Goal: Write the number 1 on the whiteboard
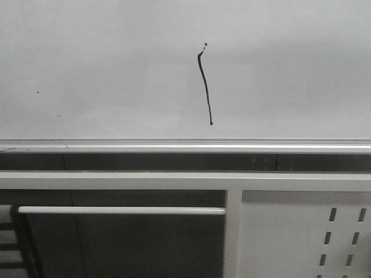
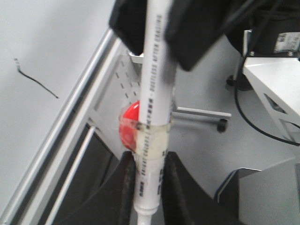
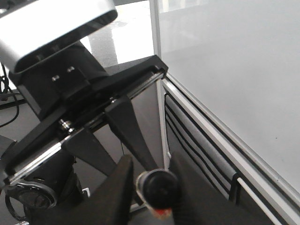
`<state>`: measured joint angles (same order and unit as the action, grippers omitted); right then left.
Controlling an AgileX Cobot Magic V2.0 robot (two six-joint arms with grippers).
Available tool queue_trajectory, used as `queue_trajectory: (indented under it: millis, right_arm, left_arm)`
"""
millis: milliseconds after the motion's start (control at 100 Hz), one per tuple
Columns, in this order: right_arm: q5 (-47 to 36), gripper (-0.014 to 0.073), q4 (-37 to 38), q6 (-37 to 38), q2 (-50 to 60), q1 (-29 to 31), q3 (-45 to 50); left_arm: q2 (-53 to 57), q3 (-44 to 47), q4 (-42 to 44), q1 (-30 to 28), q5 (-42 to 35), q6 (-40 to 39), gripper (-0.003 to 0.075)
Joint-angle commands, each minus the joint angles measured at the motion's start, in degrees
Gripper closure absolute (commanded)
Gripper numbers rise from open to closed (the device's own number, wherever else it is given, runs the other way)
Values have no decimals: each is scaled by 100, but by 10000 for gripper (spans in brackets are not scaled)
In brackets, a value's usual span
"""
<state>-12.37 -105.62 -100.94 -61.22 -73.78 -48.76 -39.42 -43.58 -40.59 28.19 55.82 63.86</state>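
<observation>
While the stroke [image 1: 204,87] sits upper centre on the whiteboard [image 1: 104,69], its long axis runs near vertical, hook and dot uppermost. Left gripper [image 2: 149,187] clamps a white marker [image 2: 153,108]. Right gripper [image 3: 151,180] is opening around the marker's dark end [image 3: 158,188].

Right gripper [image 3: 151,180]: seen with its two dark fingers [image 3: 119,187] open around a round black object.
Object: a black cylinder viewed end-on, with a small red patch at its lower edge; its kind cannot be told.
Whiteboard [image 3: 234,65]: a plain pale grey surface is shown, blank in this view, bounded by a silver edge.
Frame below board [image 3: 197,140]: dark horizontal slats are seen beside the silver edge.
Other arm [image 3: 70,84]: a silver and black body with black fingers is seen.
</observation>
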Motion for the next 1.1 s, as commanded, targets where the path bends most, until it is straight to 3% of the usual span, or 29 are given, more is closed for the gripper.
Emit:
queue_trajectory:
  millis: [0, 100, 320, 370, 540, 570, 720, 870, 1090]
  right_arm:
    - [4, 291, 138, -64, 85, 1, -212]
    - [-377, 217, 138, -64, 201, 1, -212]
    - [-1349, 236, 138, -64, 958, 1, -212]
    - [-1362, 295, 130, -64, 1163, 1, -212]
    - [-1497, 641, -41, -159, 1876, 1, -212]
    - [-1572, 671, -72, -228, 1979, 1, -212]
    - [-1835, 673, -72, -683, 2441, 1, 24]
    - [-2116, 673, -72, -801, 2644, 1, 473]
    - [-2066, 673, -72, -1561, 2705, 1, 935]
  left_arm:
    - [-35, -191, -266, 26, -503, -123, 738]
    - [-35, -191, -396, 26, -824, -123, 738]
    - [-35, -23, -1206, 26, -2088, -155, 738]
    - [-35, 137, -1508, 26, -2411, -155, 738]
    - [-35, 924, -2223, 26, -3653, -155, 738]
    - [-35, 1039, -2271, 26, -3879, -155, 738]
    - [-72, 1462, -2466, 36, -4847, -155, 738]
    - [-345, 1533, -2721, 160, -4969, -155, 738]
    - [-952, 1533, -2908, 1072, -5899, -155, 738]
